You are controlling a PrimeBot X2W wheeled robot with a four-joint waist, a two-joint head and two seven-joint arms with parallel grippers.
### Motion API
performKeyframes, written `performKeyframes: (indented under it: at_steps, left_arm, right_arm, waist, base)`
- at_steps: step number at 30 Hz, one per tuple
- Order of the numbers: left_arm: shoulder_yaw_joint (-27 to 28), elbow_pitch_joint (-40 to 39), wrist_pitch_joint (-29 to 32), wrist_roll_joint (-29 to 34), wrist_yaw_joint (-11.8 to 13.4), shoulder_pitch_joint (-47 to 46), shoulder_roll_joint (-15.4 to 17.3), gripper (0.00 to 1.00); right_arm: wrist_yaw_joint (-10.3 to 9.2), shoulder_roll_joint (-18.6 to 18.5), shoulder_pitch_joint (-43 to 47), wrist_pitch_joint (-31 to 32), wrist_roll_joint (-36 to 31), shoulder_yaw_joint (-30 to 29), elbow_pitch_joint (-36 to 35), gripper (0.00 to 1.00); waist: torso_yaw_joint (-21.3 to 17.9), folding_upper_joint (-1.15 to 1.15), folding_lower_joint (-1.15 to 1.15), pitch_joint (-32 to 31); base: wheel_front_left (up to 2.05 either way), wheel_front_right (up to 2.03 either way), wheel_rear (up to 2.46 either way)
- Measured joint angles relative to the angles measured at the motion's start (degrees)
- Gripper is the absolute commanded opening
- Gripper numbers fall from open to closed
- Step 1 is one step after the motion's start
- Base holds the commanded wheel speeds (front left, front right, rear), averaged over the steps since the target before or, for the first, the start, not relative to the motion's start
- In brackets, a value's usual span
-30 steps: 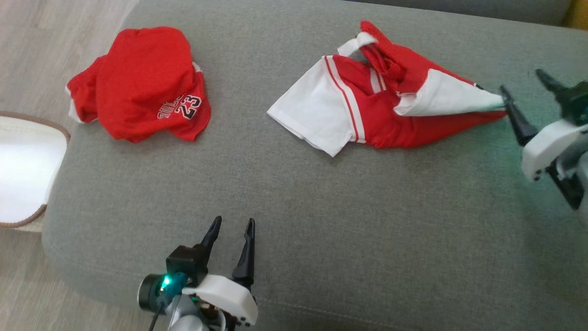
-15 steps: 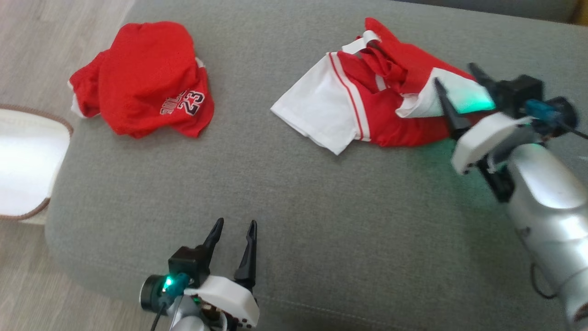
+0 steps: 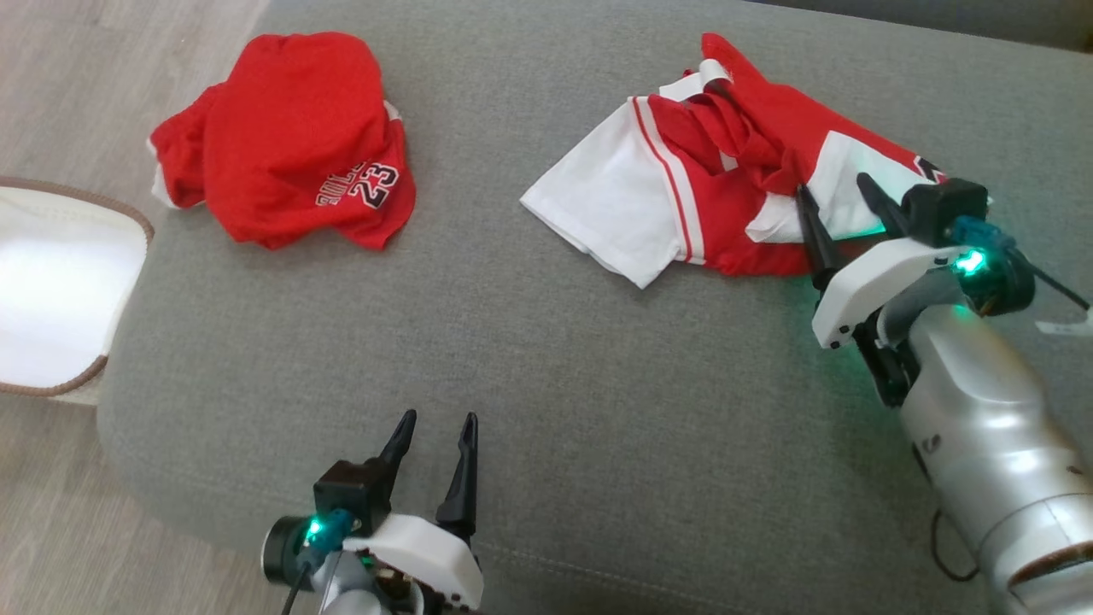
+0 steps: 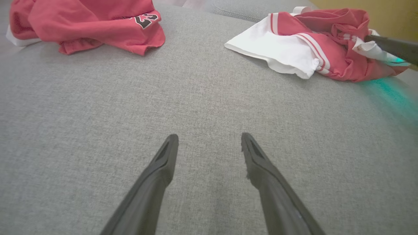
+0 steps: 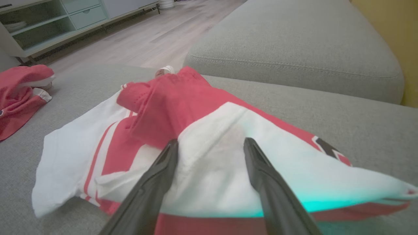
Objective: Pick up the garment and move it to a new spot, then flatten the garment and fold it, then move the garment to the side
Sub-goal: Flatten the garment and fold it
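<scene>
A crumpled red and white garment (image 3: pixel 709 205) lies on the right part of the grey sofa seat (image 3: pixel 546 359). My right gripper (image 3: pixel 833 188) hovers open over its white right end, fingers pointing toward the red folds, nothing gripped. In the right wrist view the open fingers of the right gripper (image 5: pixel 210 142) straddle the garment's (image 5: pixel 202 137) white panel. My left gripper (image 3: pixel 438 417) stands open above bare cushion near the front edge, well apart from the garment (image 4: pixel 310 49); in its wrist view the left gripper (image 4: pixel 209 135) holds nothing.
A second red jersey (image 3: pixel 290 145) marked 23 lies bunched at the seat's far left. A white basket with a brown rim (image 3: pixel 51 299) stands on the wooden floor beside the sofa. Another sofa cushion (image 5: pixel 294 42) lies beyond the garment.
My right gripper has swung left from the garment's right tip to over its white panel, still open. The head camera shifted a little. The left arm has stayed put.
</scene>
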Motion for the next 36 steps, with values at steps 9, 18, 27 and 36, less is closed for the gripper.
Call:
performKeyframes:
  at_steps: [9, 18, 27, 36]
  left_arm:
    - [-0.1, 0.0, 0.0, 0.0, 0.0, -0.1, 0.0, 1.00]
    - [0.7, 0.0, 0.0, 0.0, 0.0, 0.1, 0.0, 1.00]
    - [2.2, 0.3, 0.0, 0.7, -0.6, 0.4, 0.0, 1.00]
    - [1.3, 0.6, 0.0, 0.5, -1.1, 1.4, 0.0, 1.00]
  right_arm:
    - [0.00, 1.4, 1.7, -0.9, -3.8, -5.9, 3.1, 0.00]
    - [0.00, 2.3, 4.8, -1.0, -4.4, -15.7, -9.1, 0.00]
    - [0.00, -6.6, 4.5, -1.1, -8.4, -24.6, -25.0, 0.00]
    - [0.00, -12.6, -11.5, 2.2, -12.4, -19.5, -29.6, 0.00]
  waist:
    - [-1.4, 0.00, 0.00, 0.3]
    - [-2.7, 0.00, 0.00, -1.2]
    - [-6.1, 0.00, 0.00, -4.2]
    - [-7.1, 0.00, 0.00, -5.6]
  base:
    - [0.00, 0.00, 0.00]
    - [0.00, 0.00, 0.00]
    - [0.00, 0.00, 0.00]
    - [0.00, 0.00, 0.00]
